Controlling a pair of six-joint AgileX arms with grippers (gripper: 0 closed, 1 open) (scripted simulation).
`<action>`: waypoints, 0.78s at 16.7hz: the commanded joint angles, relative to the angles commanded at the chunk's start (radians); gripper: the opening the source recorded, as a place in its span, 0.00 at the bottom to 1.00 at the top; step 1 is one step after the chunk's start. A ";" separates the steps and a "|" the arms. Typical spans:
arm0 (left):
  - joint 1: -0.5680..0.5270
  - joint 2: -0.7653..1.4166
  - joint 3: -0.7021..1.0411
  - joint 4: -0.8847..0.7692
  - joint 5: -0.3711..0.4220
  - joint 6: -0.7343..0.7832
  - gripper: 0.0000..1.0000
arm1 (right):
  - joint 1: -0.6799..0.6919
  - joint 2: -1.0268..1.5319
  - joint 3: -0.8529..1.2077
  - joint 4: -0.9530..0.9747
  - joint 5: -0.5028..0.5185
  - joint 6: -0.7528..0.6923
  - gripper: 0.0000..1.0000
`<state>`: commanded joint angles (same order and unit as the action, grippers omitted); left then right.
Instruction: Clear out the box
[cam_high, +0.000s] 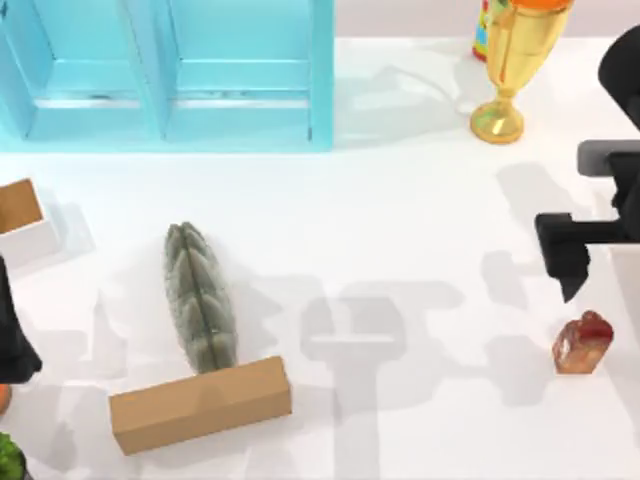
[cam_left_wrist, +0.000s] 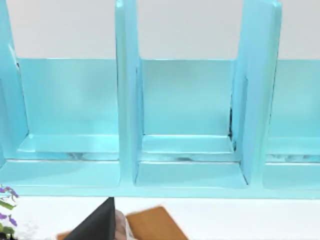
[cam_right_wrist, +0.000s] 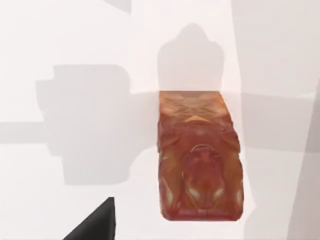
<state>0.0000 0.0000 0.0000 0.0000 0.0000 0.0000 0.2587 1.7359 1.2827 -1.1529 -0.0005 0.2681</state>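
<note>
While right gripper (cam_high: 568, 262) hovers near the table's right edge, aperture indeterminate, descend squarely over the red-brown block (cam_high: 582, 343), gripping its narrow sides.

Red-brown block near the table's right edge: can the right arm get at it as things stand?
Probably yes. The right gripper hangs just behind the red-brown block, which lies alone on bare table, and nothing stands between them.

Glossy gold trophy (cam_high: 512, 60), matt cardboard-like block (cam_high: 200, 404), ridged grey-green cushion (cam_high: 200, 297), shiny reddish lump (cam_high: 583, 343)
</note>
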 joint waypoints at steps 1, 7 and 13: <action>0.000 0.000 0.000 0.000 0.000 0.000 1.00 | -0.042 0.027 0.041 -0.028 0.001 -0.042 1.00; 0.000 0.000 0.000 0.000 0.000 0.000 1.00 | -0.454 0.218 0.362 -0.214 0.004 -0.428 1.00; 0.000 0.000 0.000 0.000 0.000 0.000 1.00 | -0.705 0.286 0.575 -0.259 -0.005 -0.672 1.00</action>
<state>0.0000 0.0000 0.0000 0.0000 0.0000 0.0000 -0.4465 2.0217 1.8576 -1.4116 -0.0052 -0.4042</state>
